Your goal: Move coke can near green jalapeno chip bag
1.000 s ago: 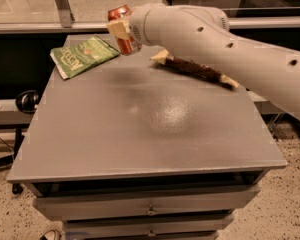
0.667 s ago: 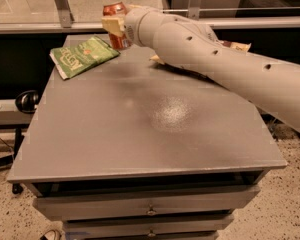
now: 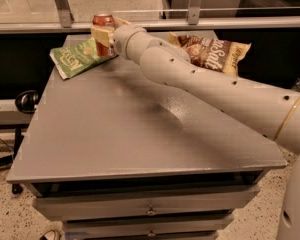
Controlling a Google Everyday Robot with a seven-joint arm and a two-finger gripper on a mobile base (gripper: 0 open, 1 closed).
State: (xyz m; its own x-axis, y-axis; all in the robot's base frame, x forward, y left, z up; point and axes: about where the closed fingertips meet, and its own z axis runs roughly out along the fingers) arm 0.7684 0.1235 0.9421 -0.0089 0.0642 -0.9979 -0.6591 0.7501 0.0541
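Observation:
The coke can (image 3: 103,23) is an orange-red can with a silver top. It is held upright at the far left of the grey table (image 3: 115,129), at the right edge of the green jalapeno chip bag (image 3: 77,57). My gripper (image 3: 106,35) is shut on the can, its pale fingers (image 3: 102,34) across the can's front. The can's lower part shows below the fingers, but I cannot tell if it touches the table. The green bag lies flat at the far left corner.
A larger brown-and-yellow chip bag (image 3: 212,51) lies at the far right of the table, partly behind my arm (image 3: 210,89). A metal rail with posts (image 3: 190,21) runs behind the table. Drawers (image 3: 150,209) sit under the front edge.
My arm has reached farther back and left with the can, bringing it to the green bag's right edge. The brown bag, covered before, now shows behind the arm.

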